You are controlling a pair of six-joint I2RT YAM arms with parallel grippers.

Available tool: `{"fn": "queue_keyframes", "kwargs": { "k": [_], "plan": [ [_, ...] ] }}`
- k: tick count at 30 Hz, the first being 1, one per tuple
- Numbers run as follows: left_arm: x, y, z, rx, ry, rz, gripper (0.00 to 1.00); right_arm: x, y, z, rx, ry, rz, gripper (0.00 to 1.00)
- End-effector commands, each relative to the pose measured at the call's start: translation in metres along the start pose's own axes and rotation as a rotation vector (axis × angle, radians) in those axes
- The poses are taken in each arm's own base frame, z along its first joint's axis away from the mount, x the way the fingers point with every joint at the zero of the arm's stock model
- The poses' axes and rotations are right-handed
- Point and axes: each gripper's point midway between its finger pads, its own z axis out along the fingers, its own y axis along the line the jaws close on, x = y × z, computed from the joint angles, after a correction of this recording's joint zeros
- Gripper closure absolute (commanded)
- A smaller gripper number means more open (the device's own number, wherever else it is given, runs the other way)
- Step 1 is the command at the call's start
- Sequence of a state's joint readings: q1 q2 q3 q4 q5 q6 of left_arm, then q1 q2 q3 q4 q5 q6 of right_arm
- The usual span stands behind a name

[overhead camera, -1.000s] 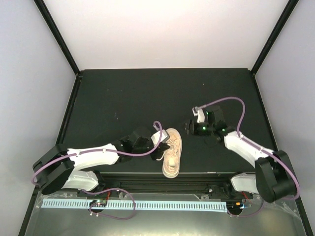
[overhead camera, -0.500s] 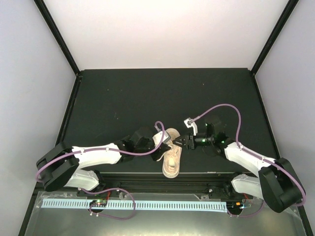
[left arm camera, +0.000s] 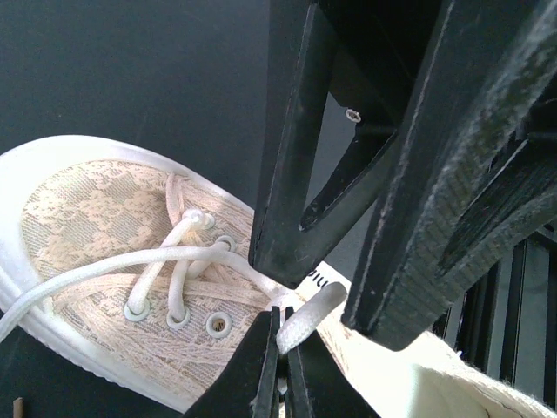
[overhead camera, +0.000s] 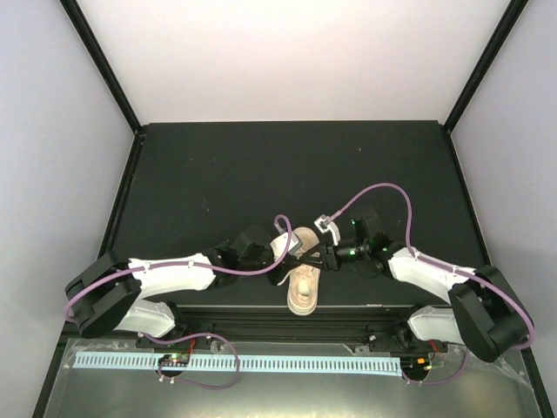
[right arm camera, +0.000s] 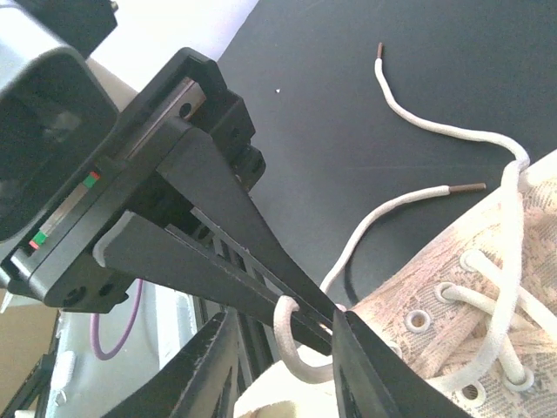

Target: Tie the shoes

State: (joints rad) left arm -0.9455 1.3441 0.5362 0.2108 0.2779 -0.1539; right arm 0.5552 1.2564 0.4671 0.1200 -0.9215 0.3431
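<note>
Now working the loop stage of the knot on the small beige-pink, lace-patterned low-top sneaker point(overhead camera: 304, 280), lying at the near edge of the matte black table point(overhead camera: 261, 165), between the two arms. Pinching a short loop of thin off-white lace point(right arm camera: 283, 344) with the left gripper point(left arm camera: 279, 348), its fingers pressed fully together on it, just over the open mouth of the shoe. Holding the right gripper point(right arm camera: 285, 324) nose to nose with the left one, its fingers standing part-way apart and bracketing that same loop, one on either side. Not gripping yet, judging by the gap showing in both wrist views. Possibly brushing the lace already, though hard to tell with the left fingertips crowding the spot. Leaving the two free lace ends point(right arm camera: 418, 117), dark-tipped, trailing loose over the table beside the shoe. Nothing looking knotted so far, with the crossed lacing lying slack across the upper.

Judging the task as early, with a bow far from formed. Calling next, most likely, for closing the right fingers squarely on the loop or on the strand just beside it. Then drawing the two grips apart without letting the left pinch slacken. Needing care here. A lace this thin and limp is likely to slide out of a part-closed grip. A hard tug is also liable to drag so light a shoe across the table rather than tighten anything.
</note>
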Motion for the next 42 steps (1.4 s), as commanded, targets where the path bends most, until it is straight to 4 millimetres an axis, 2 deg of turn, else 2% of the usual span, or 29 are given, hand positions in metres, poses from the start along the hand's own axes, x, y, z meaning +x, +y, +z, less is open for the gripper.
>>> {"fn": "queue_keyframes", "kwargs": {
  "k": [1, 8, 12, 14, 17, 23, 27, 28, 31, 32, 34, 35, 36, 42],
  "plan": [
    [-0.021, -0.010, 0.002, 0.038, -0.047, 0.016, 0.98, -0.007, 0.006, 0.003, -0.025, 0.000, -0.051, 0.67],
    [-0.022, -0.010, 0.003, 0.036, -0.047, 0.015, 0.99, -0.003, 0.006, 0.004, -0.035, 0.019, -0.053, 0.69],
    [-0.022, -0.009, 0.003, 0.024, -0.046, 0.010, 0.98, -0.005, 0.005, 0.004, -0.022, 0.011, -0.054, 0.90],
    [-0.022, -0.007, 0.001, 0.011, -0.050, 0.007, 0.98, -0.007, 0.004, 0.004, -0.017, 0.001, -0.053, 0.97],
    [-0.024, -0.007, -0.002, 0.008, -0.063, 0.009, 0.97, -0.009, 0.004, 0.004, -0.019, -0.004, -0.050, 0.97],
    [-0.024, -0.008, 0.000, 0.018, -0.051, 0.006, 0.96, -0.006, 0.006, 0.007, -0.050, 0.018, -0.050, 0.83],
    [-0.025, -0.010, 0.002, 0.027, -0.050, 0.002, 0.96, -0.004, 0.004, 0.008, -0.054, 0.035, -0.050, 0.82],
    [-0.025, -0.010, 0.002, 0.026, -0.050, 0.002, 0.97, -0.004, 0.004, 0.008, -0.052, 0.036, -0.051, 0.83],
    [-0.025, -0.009, 0.001, 0.021, -0.051, 0.003, 0.95, -0.005, 0.002, 0.007, -0.036, 0.027, -0.056, 0.97],
    [-0.025, -0.008, 0.000, 0.015, -0.048, 0.002, 0.90, -0.006, 0.002, 0.007, -0.031, 0.020, -0.061, 0.98],
    [-0.022, -0.003, -0.003, -0.020, -0.036, -0.003, 0.66, -0.009, 0.002, 0.006, -0.016, 0.003, -0.065, 0.98],
    [-0.020, 0.003, -0.006, -0.057, -0.033, -0.008, 0.55, -0.010, 0.002, 0.005, -0.009, -0.007, -0.068, 0.98],
    [-0.019, 0.015, -0.011, -0.133, -0.035, -0.021, 0.49, -0.011, 0.002, 0.004, -0.004, -0.013, -0.071, 0.98],
    [-0.003, 0.065, -0.057, -0.449, -0.066, -0.093, 0.32, -0.011, 0.003, 0.002, 0.001, -0.033, -0.076, 0.98]
  ]
}}
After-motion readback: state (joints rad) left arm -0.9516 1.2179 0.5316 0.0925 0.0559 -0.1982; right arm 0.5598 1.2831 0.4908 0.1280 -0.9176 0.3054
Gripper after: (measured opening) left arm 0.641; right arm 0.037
